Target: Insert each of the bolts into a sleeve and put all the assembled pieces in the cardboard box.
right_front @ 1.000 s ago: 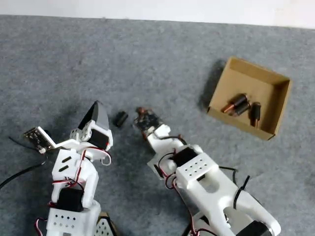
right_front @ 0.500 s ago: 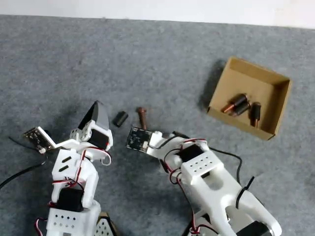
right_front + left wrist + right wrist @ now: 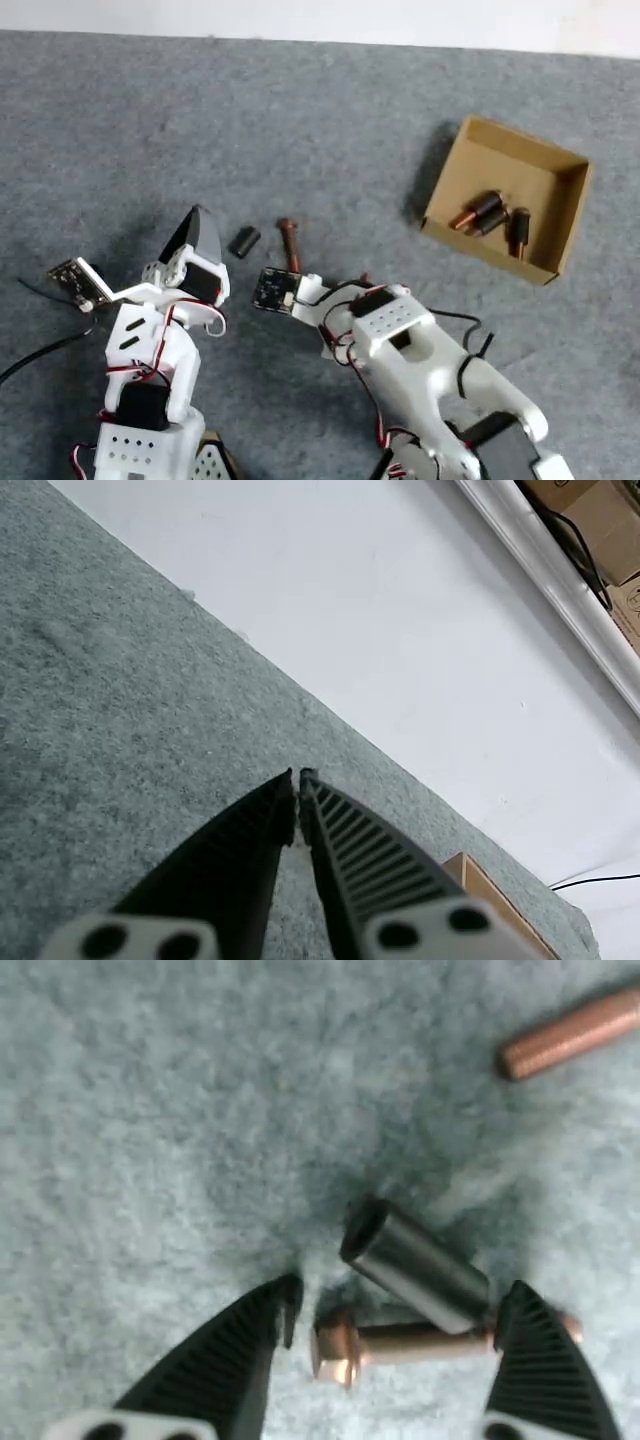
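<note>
High view: left gripper (image 3: 197, 222) raised over the left of the grey mat (image 3: 300, 120), black fingers pressed together on nothing, tip pointing up the mat. Just beside that tip, a loose sleeve (image 3: 244, 241), black and lying on its side. Near it but apart, a copper bolt (image 3: 289, 243), also flat on the mat. Right arm (image 3: 400, 335) coming in from the lower right, its camera board (image 3: 272, 290) just below the copper bolt. Well apart on the right, the open cardboard box (image 3: 545, 185) with assembled pieces (image 3: 482, 212) lying inside, exact count hard to tell. Left wrist view: left gripper (image 3: 298, 780) closed tip to tip, holding nothing, over the mat (image 3: 100, 730). Beyond the mat a white surface (image 3: 350, 600), and at the mat's far edge a corner of the cardboard box (image 3: 480, 880). Right wrist view: right gripper (image 3: 400, 1305) spread wide and gripping nothing, one of its fingers (image 3: 250, 1345) to either side of two parts on the mat. Between them a dark sleeve (image 3: 415, 1260), tilted, its open end empty, lying across the shaft of a headed bolt (image 3: 385, 1342) and touching it. Farther off, a copper rod end (image 3: 570, 1035) on the mat. Not clear whether these match the parts seen from above.
</note>
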